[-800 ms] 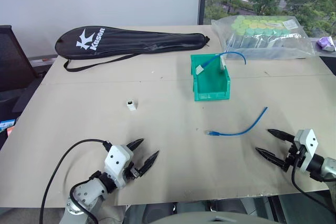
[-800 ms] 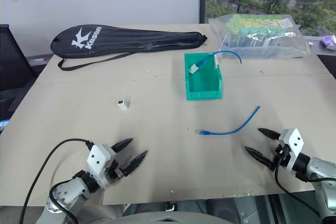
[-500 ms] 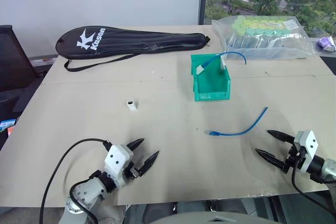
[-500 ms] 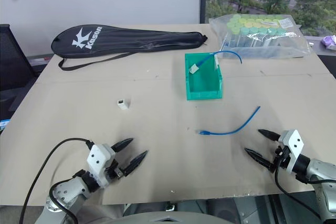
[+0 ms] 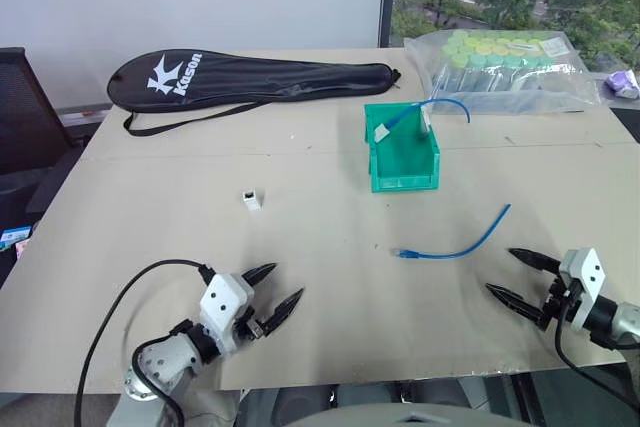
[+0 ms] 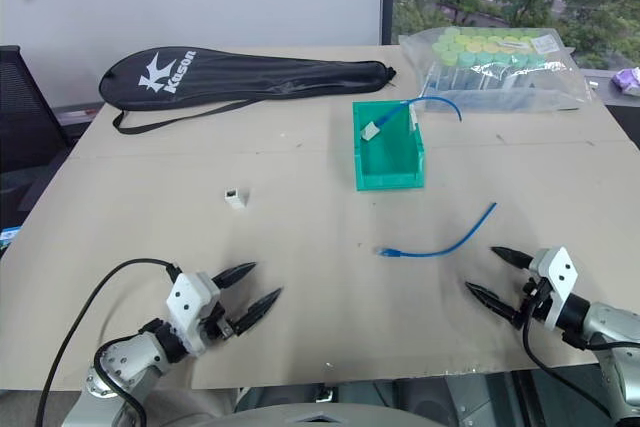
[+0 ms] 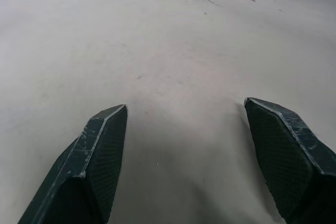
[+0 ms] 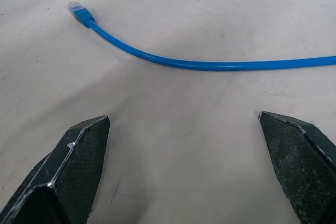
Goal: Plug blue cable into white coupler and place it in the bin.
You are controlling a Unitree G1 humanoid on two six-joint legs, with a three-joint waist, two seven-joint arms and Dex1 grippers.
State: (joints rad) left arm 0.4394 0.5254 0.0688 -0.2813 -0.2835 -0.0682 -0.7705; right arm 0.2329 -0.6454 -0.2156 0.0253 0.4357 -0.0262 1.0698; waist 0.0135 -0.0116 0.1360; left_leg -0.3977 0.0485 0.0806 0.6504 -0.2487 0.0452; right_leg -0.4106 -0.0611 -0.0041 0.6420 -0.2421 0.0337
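One blue cable (image 5: 458,244) lies loose on the desk (image 5: 150,217), right of centre in the head view, curving from a clear plug at its left end up toward the right. One white coupler (image 5: 251,199) sits alone left of centre, well apart from the cable. One green bin (image 5: 401,155) stands above the cable in the frame, near the middle; a second blue cable with white blocks (image 5: 410,117) hangs over its back wall, one block inside against the left wall, one at the right rim.

Two grippers hover low at the bottom of the frame. The left gripper (image 5: 277,292), lower left, has its two fingers spread with nothing between them. The right gripper (image 5: 512,275), lower right, just below the cable's right half, also has its fingers spread wide and empty.

At the top of the frame lie one black racket case (image 5: 250,81) on the left and one clear bag of green-capped tubes (image 5: 495,67) on the right.
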